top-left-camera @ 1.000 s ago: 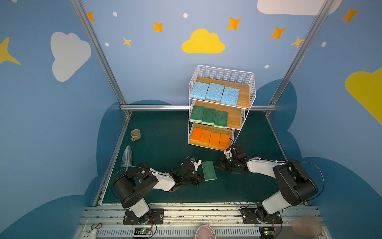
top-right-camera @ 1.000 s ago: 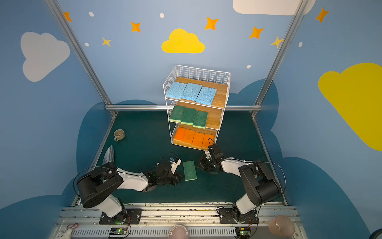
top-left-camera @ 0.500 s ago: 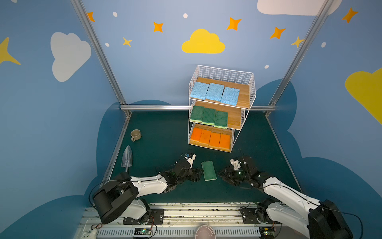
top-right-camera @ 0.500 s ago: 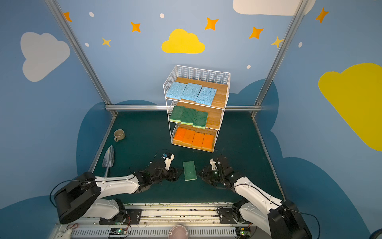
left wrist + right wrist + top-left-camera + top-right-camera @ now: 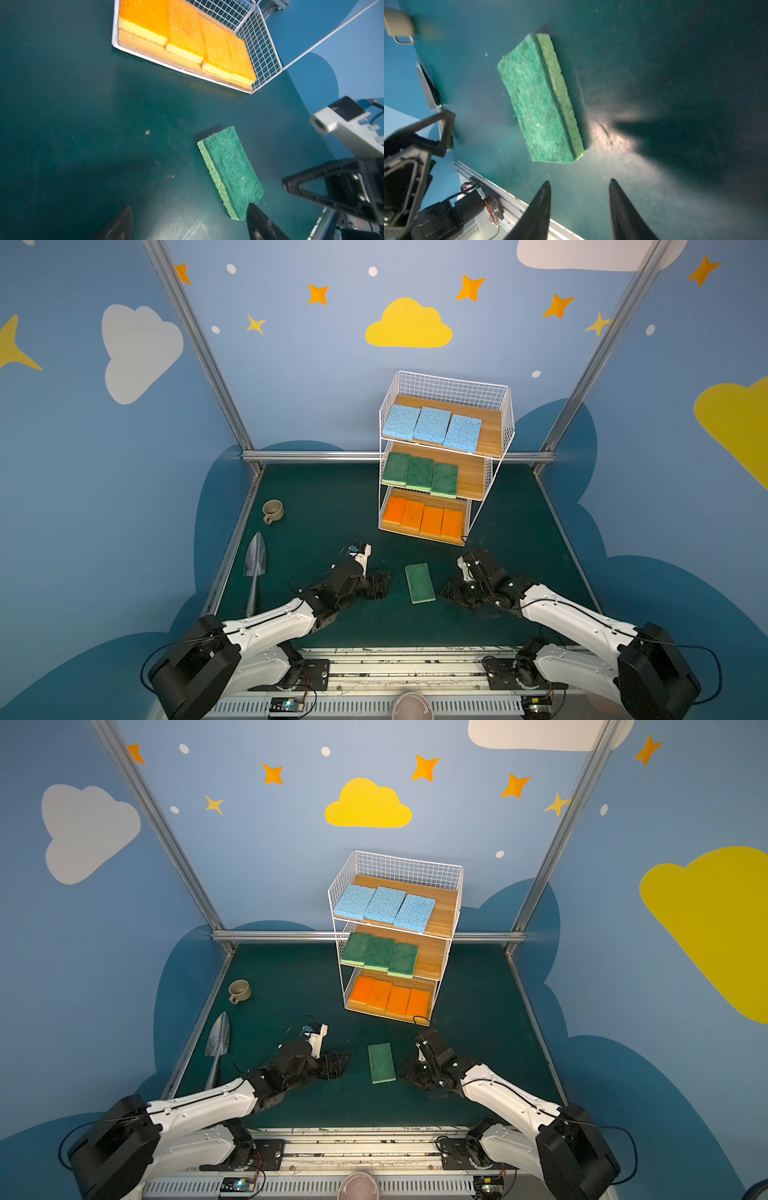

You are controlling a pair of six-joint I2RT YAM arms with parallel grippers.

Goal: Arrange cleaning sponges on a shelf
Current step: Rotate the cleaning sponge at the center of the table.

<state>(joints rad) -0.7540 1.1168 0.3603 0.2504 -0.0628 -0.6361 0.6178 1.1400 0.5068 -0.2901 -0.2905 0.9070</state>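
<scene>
One green sponge (image 5: 419,583) (image 5: 381,1063) lies flat on the dark table between my two grippers, dark side up. My left gripper (image 5: 380,585) (image 5: 190,206) sits low beside it, open wide; one finger tip is next to the sponge's (image 5: 230,172) near corner, and nothing is held. My right gripper (image 5: 451,589) (image 5: 579,181) is open on the other side, a short way off the sponge (image 5: 537,104). The white wire shelf (image 5: 505,418) (image 5: 455,886) holds three blue sponges (image 5: 432,425) on top, three green sponges (image 5: 419,475) in the middle and several orange sponges (image 5: 424,518) (image 5: 187,35) at the bottom.
A beige mug (image 5: 273,510) (image 5: 398,22) and a metal trowel (image 5: 254,568) lie near the table's left edge. The shelf stands just behind the loose sponge. Metal frame rails border the table at the back and sides.
My left gripper has gone from shut to wide open. Both arms have stretched out flatter from the front rail, and both grippers still flank the sponge, which has not moved.
</scene>
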